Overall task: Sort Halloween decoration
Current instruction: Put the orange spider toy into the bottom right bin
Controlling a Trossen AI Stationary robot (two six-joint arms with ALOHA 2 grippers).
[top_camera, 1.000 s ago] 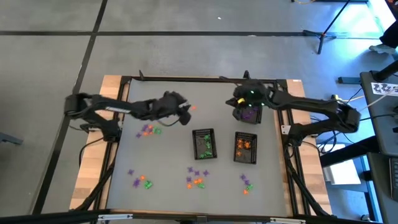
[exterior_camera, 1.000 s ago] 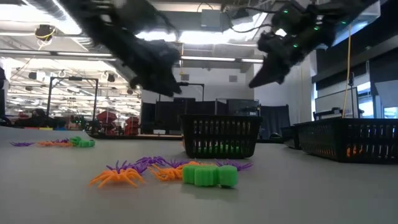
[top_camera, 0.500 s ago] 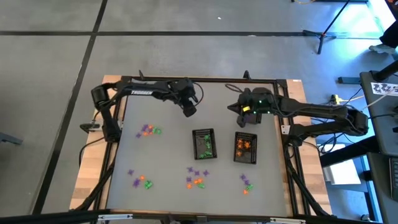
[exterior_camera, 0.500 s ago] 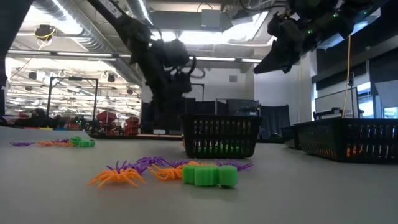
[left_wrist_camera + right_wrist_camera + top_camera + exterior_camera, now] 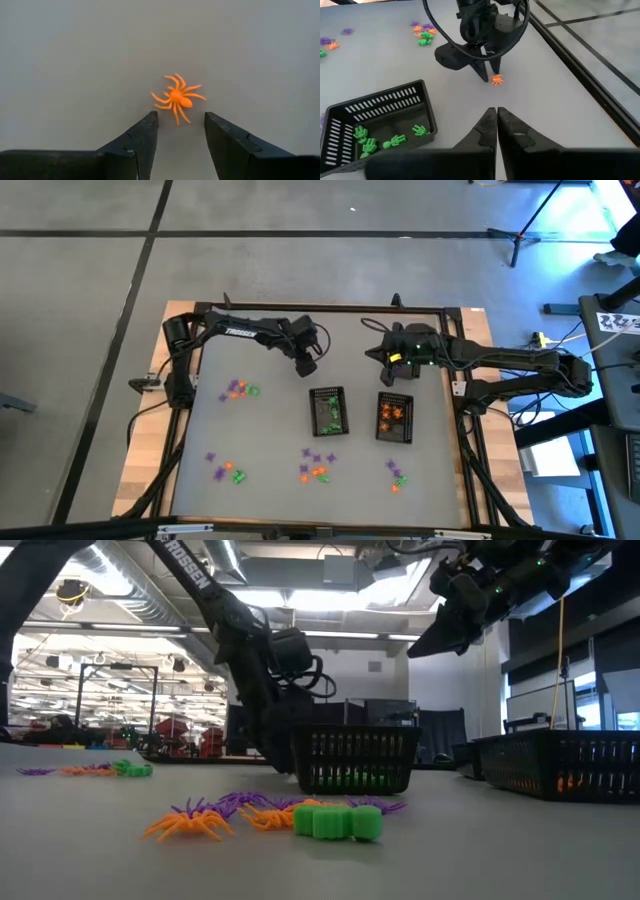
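An orange spider [image 5: 177,97], one of the Halloween decoration trinkets, lies alone on the grey table at the far middle. My left gripper [image 5: 181,122] stands open just above it, pointing steeply down, with a finger to either side of the spider's near end and touching nothing. From the right wrist view the left gripper [image 5: 487,70] is seen beside the same spider [image 5: 496,79]. My right gripper [image 5: 496,117] is shut, holds nothing, and hangs raised above the table's far right [image 5: 385,355].
A black mesh basket [image 5: 328,411] holds green trinkets; a second basket [image 5: 394,417] holds orange ones. Loose orange, green and purple trinkets lie in clusters at the left [image 5: 240,390], near left [image 5: 225,472], near middle [image 5: 317,465] and near right [image 5: 397,475].
My left gripper has come down toward the table at the far middle and tipped to point more steeply down, ending over the orange spider. Its arm has swung toward the far edge. Its fingers have stayed open.
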